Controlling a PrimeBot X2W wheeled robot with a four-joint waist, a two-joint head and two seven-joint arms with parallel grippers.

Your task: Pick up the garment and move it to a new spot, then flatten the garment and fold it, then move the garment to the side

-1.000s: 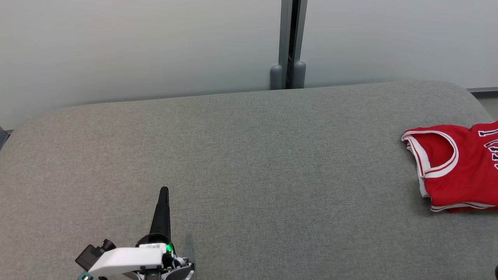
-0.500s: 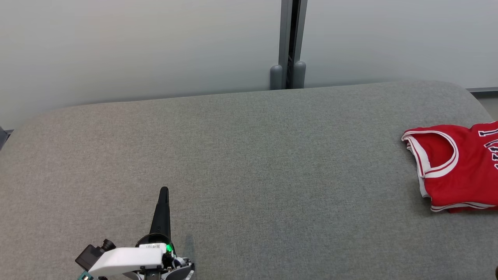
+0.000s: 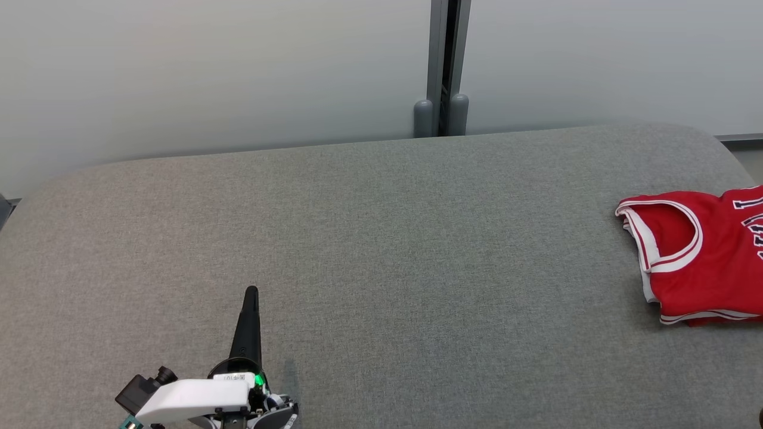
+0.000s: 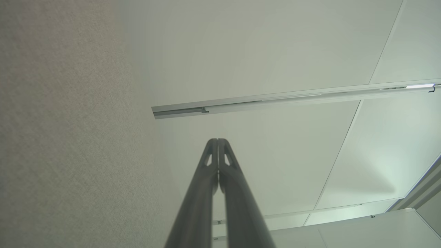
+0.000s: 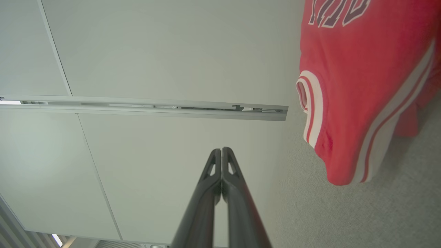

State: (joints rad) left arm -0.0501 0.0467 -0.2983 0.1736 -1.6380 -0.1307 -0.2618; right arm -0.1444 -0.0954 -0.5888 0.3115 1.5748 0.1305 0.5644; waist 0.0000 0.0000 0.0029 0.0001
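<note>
The red shirt (image 3: 697, 256) lay at the gray couch's (image 3: 381, 238) right end, and the left gripper (image 3: 251, 291) and right gripper (image 5: 221, 150) were pinched closed on nothing, so the right gripper likely had to open wide first.

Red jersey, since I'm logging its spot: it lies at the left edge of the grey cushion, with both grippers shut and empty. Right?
Not quite. The head view shows the red jersey at the right edge of the grey cushion, not the left. The left gripper and right gripper are indeed shut and empty.
</note>
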